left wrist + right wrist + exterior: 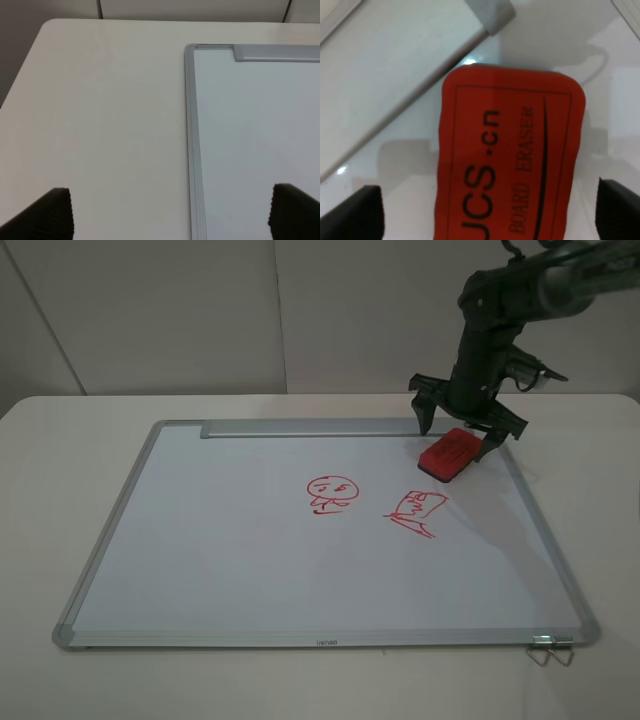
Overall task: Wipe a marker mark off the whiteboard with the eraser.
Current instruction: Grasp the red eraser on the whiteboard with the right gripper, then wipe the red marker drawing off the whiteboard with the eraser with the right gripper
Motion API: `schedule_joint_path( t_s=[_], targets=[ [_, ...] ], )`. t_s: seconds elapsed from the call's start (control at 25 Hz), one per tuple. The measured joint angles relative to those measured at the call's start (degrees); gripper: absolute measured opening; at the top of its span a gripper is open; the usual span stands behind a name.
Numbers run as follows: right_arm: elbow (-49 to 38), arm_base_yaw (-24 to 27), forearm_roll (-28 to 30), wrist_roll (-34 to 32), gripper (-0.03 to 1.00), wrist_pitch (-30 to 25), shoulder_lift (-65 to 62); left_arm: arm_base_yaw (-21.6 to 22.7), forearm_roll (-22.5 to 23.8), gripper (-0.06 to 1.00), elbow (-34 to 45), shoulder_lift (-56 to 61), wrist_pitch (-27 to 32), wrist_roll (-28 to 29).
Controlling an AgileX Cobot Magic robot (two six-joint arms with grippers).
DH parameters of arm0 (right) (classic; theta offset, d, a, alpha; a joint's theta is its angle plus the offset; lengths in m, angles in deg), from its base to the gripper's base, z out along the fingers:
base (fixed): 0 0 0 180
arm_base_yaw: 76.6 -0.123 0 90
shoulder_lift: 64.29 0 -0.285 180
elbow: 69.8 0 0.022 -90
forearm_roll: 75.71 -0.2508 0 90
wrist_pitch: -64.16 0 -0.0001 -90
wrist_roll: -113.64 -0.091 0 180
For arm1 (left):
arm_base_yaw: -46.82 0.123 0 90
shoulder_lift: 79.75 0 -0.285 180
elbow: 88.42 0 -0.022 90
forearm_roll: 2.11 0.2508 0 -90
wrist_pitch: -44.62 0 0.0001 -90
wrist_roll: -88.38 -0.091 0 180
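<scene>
Though framed by the right gripper (455, 440), not yet picked up: eraser (449, 453), red, label up, lying flat on the whiteboard (220, 550) at its far right corner, just near of the tray strip (300, 428). Jaws apart, one finger either side of the block. In the wrist view, bare white board on both sides betw. eraser (510, 155) and fingertips, so no contact and no clamp. Looks like the pre-grasp stage.

To be wiped: marker mark (330, 493), round face w/ small body, red, mid-board, left and near of the eraser, well apart from it. Fully intact, no smear anywhere.

Just right of it, a boxy spiky scribble (418, 512), roughly betw. face and eraser. Not the target, so prob. best skirted on the way in.

Further out: left gripper (170, 215) hanging over the board's left frame near the far left corner, one finger above the table (100, 100), jaws wide apart, holding nothing. Not seen in the high view.

Progress est.: nothing wiped. Left to do: close on eraser, lift, carry to face, set felt down, rub till red gone.
</scene>
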Motion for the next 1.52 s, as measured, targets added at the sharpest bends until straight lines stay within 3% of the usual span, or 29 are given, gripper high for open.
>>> schedule_joint_path(
  t_s=[0.48, 0.56, 0.64, 1.12, 1.32, 1.52],
  targets=[
    [0.0, 0.0, -0.3, 0.0, 0.73, -0.4, 1.9, 0.0, 0.0, 0.78, 0.0, 0.0, 0.0, 0.0],
    [0.0, 0.0, -0.3, 0.0, 0.65, -0.5, 1.9, 0.0, 0.0, 0.78, 0.0, 0.0, 0.0, 0.0],
    [0.0, 0.0, -0.3, 0.0, 0.49, -0.5, 1.9, 0.0, 0.0, 0.78, 0.0, 0.0, 0.0, 0.0],
    [0.0, 0.0, -0.1, 0.2, 0.5, -1.0, 1.6, 0.0, 0.0, 0.78, 0.0, 0.0, 0.0, 0.0],
    [-0.1, -1.6, 0.6, 9.1, 0.5, -2.4, -1.7, 0.0, 0.0, 0.78, 0.0, 0.0, 0.0, 0.0],
    [0.0, -6.4, 0.7, 20.2, 0.5, -7.8, -3.2, 0.0, 0.0, 0.78, 0.0, 0.0, 0.0, 0.0]
  ],
)
